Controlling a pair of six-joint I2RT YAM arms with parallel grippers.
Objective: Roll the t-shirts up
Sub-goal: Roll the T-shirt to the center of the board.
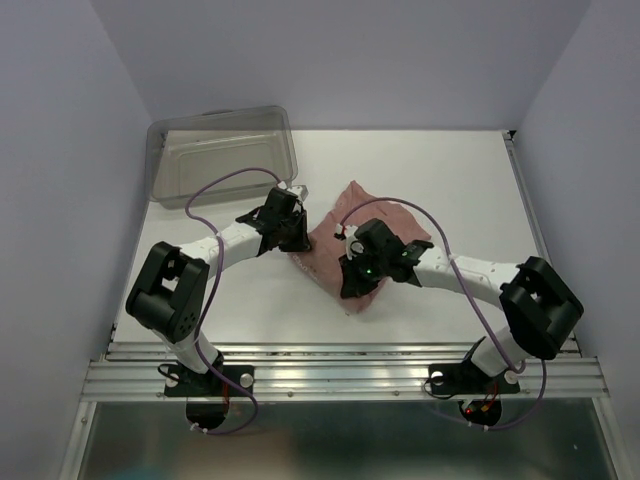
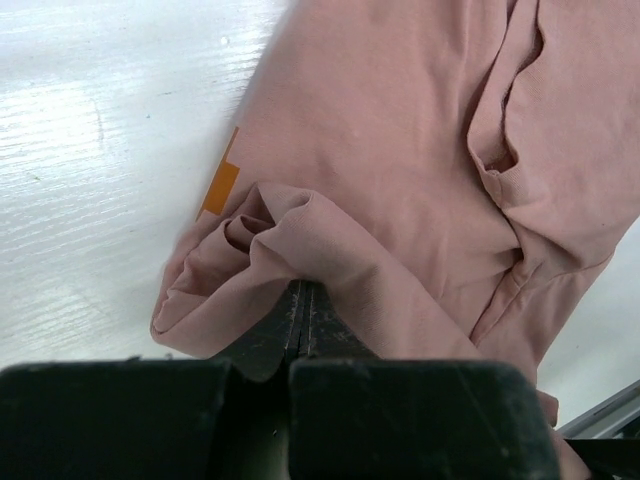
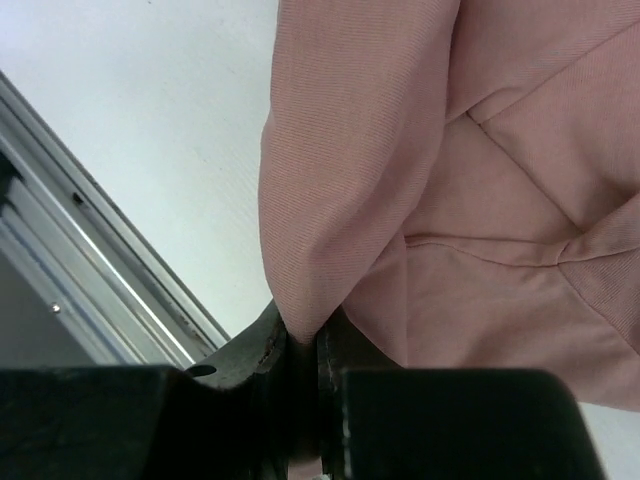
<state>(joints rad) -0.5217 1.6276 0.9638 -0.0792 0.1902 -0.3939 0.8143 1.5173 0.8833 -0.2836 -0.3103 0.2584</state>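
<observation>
The dusty-pink t-shirt [image 1: 372, 222] lies folded in the middle of the white table. An orange printed patch [image 2: 220, 186] shows at its edge. My left gripper [image 1: 297, 243] is shut on a bunched fold of the t-shirt [image 2: 300, 240] at its left near corner. My right gripper [image 1: 350, 290] is shut on a fold of the t-shirt [image 3: 330, 200] at its near end, close to the table's front rail. Both arms cover the shirt's near part in the top view.
A clear plastic bin [image 1: 222, 152] stands at the back left of the table [image 1: 450, 180]. The metal front rail [image 3: 90, 270] runs in front of the right gripper. Grey walls close in the sides and back.
</observation>
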